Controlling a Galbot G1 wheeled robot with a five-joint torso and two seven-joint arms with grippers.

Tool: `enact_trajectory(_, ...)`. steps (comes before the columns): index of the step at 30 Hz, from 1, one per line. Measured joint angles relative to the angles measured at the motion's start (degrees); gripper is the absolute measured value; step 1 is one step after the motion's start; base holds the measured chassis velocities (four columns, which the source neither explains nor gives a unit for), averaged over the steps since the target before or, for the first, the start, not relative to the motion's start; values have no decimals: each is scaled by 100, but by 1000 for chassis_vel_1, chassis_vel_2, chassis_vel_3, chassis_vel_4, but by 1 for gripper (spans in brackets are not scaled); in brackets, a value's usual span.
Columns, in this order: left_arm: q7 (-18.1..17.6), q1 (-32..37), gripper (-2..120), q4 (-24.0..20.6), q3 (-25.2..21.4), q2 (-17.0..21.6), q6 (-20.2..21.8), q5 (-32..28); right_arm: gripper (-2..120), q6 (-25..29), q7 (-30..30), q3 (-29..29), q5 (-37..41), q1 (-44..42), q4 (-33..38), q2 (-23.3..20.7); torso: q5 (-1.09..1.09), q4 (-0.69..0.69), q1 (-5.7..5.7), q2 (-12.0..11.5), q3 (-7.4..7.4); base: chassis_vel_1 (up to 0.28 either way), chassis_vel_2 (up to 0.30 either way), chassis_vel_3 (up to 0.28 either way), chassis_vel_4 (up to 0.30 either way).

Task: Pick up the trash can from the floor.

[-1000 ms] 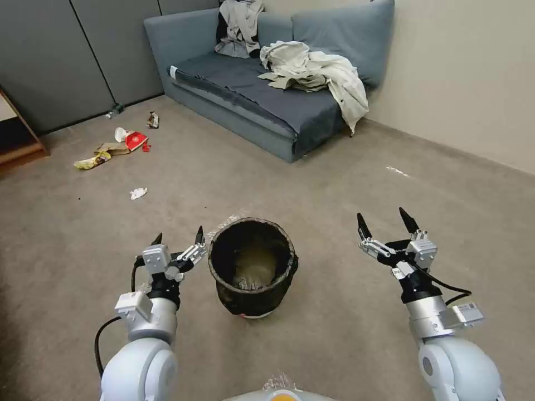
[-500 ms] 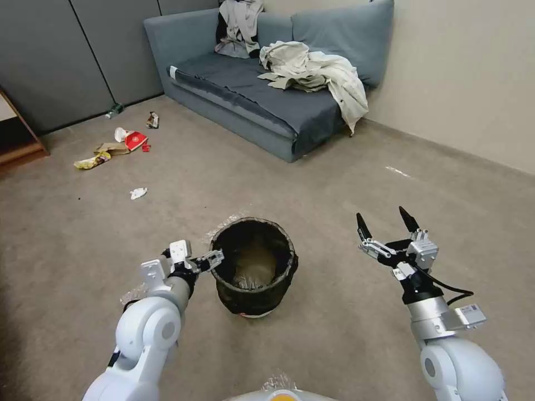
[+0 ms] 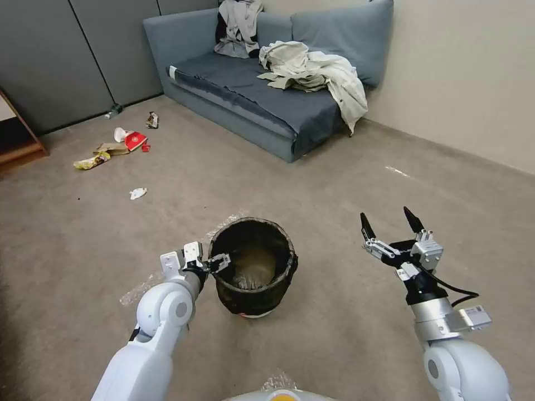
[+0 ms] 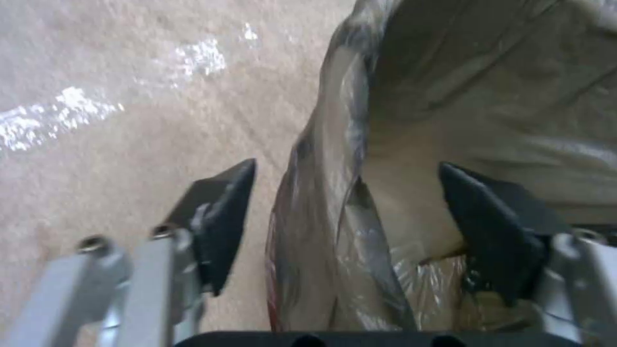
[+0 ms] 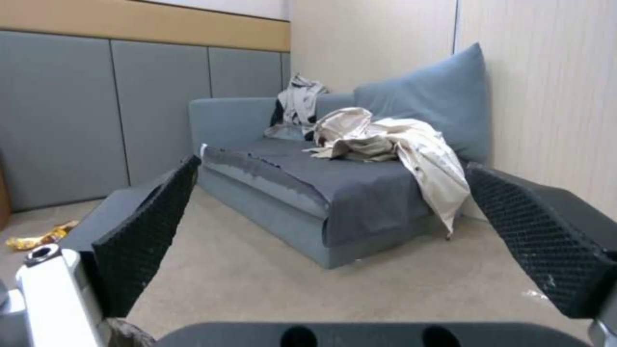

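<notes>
The trash can [image 3: 253,267] stands upright on the floor [image 3: 345,184], lined with a dark bag folded over its rim; inside, pale crumpled liner shows at the bottom, and a sliver of white base shows beneath the bag. The floor is beige-grey carpet. Well beyond the trash can, a blue-grey sofa [image 3: 267,106] sits against the far wall with pale clothes [image 3: 312,69] heaped on its seat. Away from the trash can on the robot's left, scattered litter [image 3: 120,145] lies on the carpet, and a bit of clear film [image 3: 136,289] lies just beside the left arm.

The left tool [image 3: 214,262] is at the trash can's rim on its left side. The left wrist view shows its fingers [image 4: 221,217] spread apart, one outside the wall and one inside, straddling the bagged rim [image 4: 334,193] without pinching it. The right tool [image 3: 390,223] hangs well to the right of the trash can, fingers wide apart, holding nothing.
</notes>
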Motion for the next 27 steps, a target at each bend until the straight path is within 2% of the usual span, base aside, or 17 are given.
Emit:
enact_trajectory(1,0,0,68,0,0,0,0,0,100,0,0,0,0,0,0,0,0,0,0,0,0,0,0,0,0)
enact_trajectory(4,-29,-30,54,61,7,5,29,-118,100,5,0,-16,-31,8,-17,33,0,0,0,0,0,0,0,0,0)
enact_trajectory(5,-29,-30,54,61,7,5,29,-118,100,5,0,-16,-31,8,-17,33,0,0,0,0,0,0,0,0,0)
enact_trajectory(9,-96,-72,36,143,7,-4,70,-260,100,13,0,-25,-47,16,-29,54,0,0,0,0,0,0,0,0,0)
enact_trajectory(10,-96,-72,36,143,7,-4,70,-260,100,13,0,-25,-47,16,-29,54,0,0,0,0,0,0,0,0,0)
enact_trajectory(14,-178,-107,18,220,7,-33,79,-345,100,29,-8,-31,-53,9,-50,61,0,0,0,0,0,0,0,0,0)
enact_trajectory(15,-178,-107,18,220,7,-33,79,-345,100,29,-8,-31,-53,9,-50,61,0,0,0,0,0,0,0,0,0)
enact_trajectory(18,-196,-124,7,244,10,-55,69,-364,100,34,-9,-32,-53,9,-53,54,0,0,0,0,0,0,0,0,0)
enact_trajectory(21,-202,-127,1,248,8,-71,59,-365,100,35,-10,-31,-53,13,-59,43,1,0,0,0,0,0,0,0,0)
enact_trajectory(27,-224,-102,1,238,-4,-102,-57,-357,100,35,-10,-39,-46,54,-101,22,-1,0,0,0,0,0,0,0,0)
